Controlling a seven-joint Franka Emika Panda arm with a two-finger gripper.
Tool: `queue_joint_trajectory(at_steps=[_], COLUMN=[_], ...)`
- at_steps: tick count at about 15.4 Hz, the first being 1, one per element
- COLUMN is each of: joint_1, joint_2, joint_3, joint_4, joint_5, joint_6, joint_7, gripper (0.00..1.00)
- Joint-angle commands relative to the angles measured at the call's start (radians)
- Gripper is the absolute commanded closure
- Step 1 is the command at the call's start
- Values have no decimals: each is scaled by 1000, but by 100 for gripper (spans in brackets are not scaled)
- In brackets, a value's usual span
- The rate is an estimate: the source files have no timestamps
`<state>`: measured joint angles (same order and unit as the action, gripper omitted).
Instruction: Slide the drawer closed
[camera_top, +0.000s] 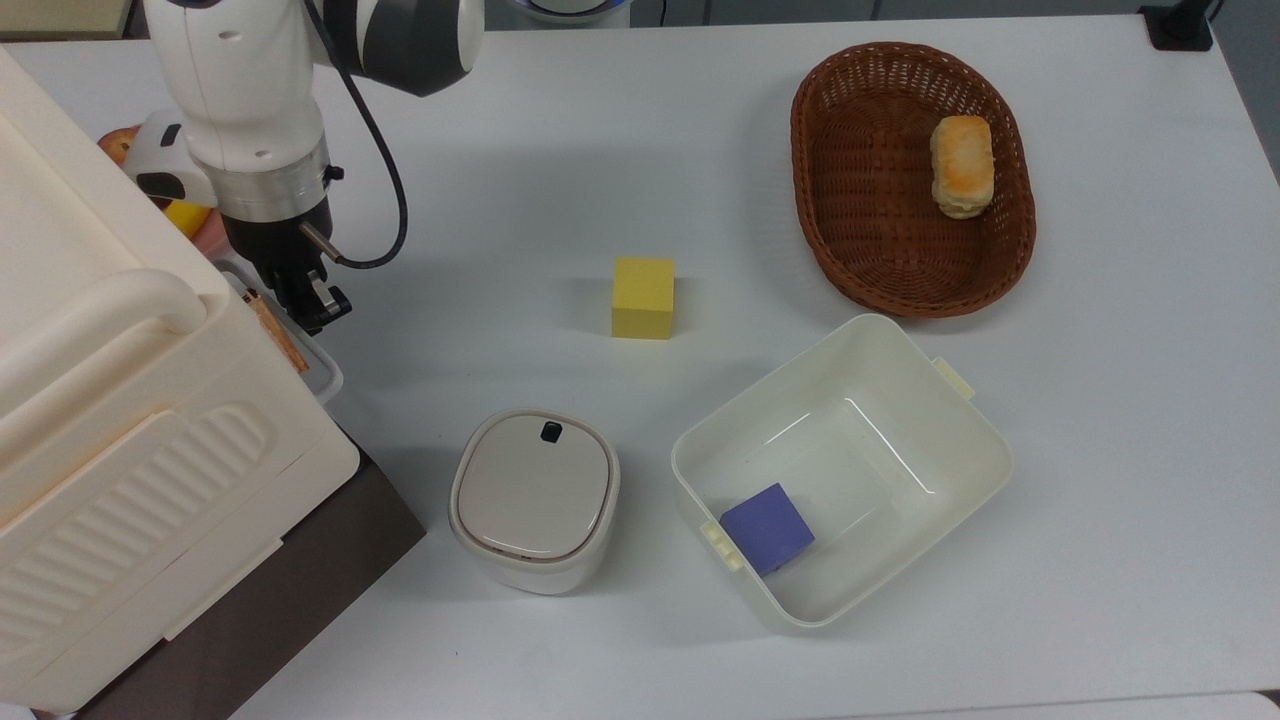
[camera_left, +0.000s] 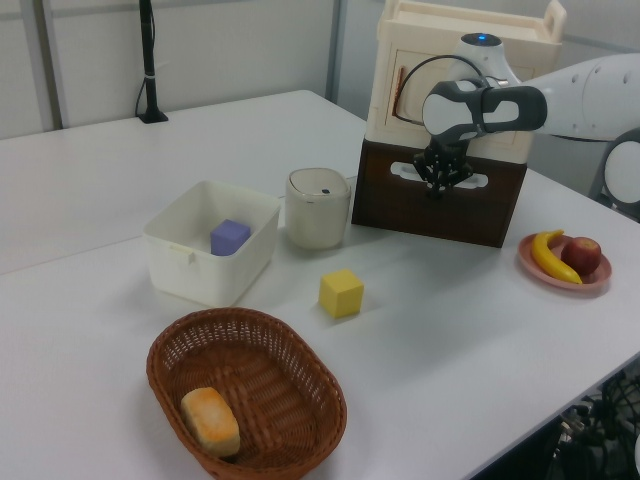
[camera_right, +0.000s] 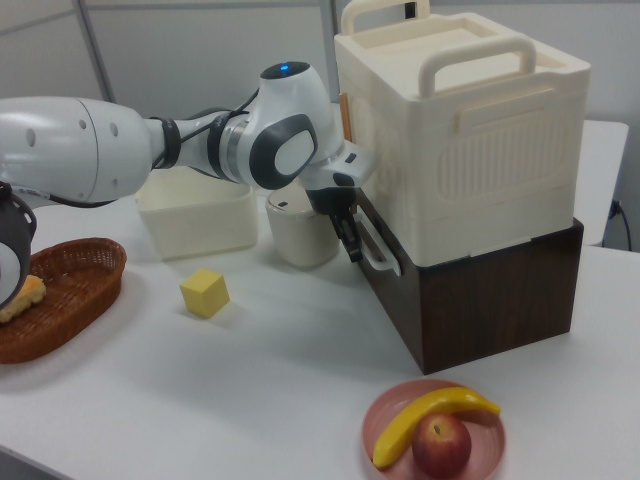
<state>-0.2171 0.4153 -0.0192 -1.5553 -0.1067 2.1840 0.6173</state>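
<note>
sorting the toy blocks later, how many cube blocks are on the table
2: a yellow cube stands on the bare table near its middle, and a purple cube lies inside the open cream bin. The closed containers may hide more.

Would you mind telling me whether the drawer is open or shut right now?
Shut. The drawer front sits flush with the dark cabinet face, none of its inside shows, and the gripper is at its white handle.

The arm reaches in from the right view's left, white links bent at a grey elbow joint; its wrist tips downward; the dark gripper (camera_top: 318, 305) (camera_left: 438, 186) (camera_right: 350, 243) points down, a black cable looping along the wrist.
</note>
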Motion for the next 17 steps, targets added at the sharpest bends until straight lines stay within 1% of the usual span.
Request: queue_joint_trajectory(at_steps=[1,3,4,7,8,9,10,11,12,13,15,17], joint_1=[37,93,129,163,173,189,199,200,205,219,242,242], joint_2=[-24,-59,-99,-170,-193,-220,-249,-277,-298,-318,-346,-366], joint_3=[5,7,7,7,7,7,5,5,4,-1,-7,-7], joint_4=[-9,-26,-48,-101,-121,-147,-166,-176,-184,-187,-196,-206], joint_5=[-54,-54,-48,-41,-37,-22,-2,16,30,35,35,35], joint_6=[-33,-128,-186,-196,-197,-199,-197,-199,-210,-229,-265,-266], joint_7=[-85,-143,-204,-278,-324,-381,-434,-473,-491,-495,-499,-504], gripper=[100,100,100,100,92,71,48,31,18,1,0,0])
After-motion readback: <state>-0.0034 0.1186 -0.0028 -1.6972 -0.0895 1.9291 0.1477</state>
